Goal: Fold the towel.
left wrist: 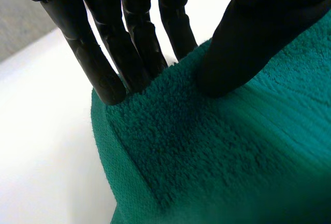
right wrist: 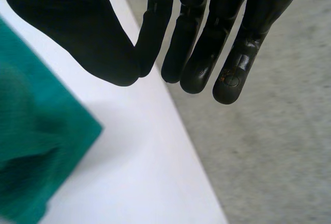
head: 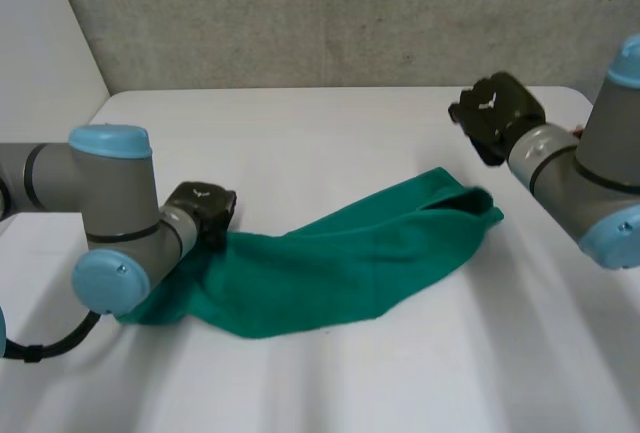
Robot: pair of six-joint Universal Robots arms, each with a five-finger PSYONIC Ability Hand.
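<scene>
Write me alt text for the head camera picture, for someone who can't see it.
A green towel lies bunched in a long strip across a white table, the robot's left hand pinching its left end. The right hand hangs above the table beyond the towel's other end, clear of it and holding nothing.
</scene>
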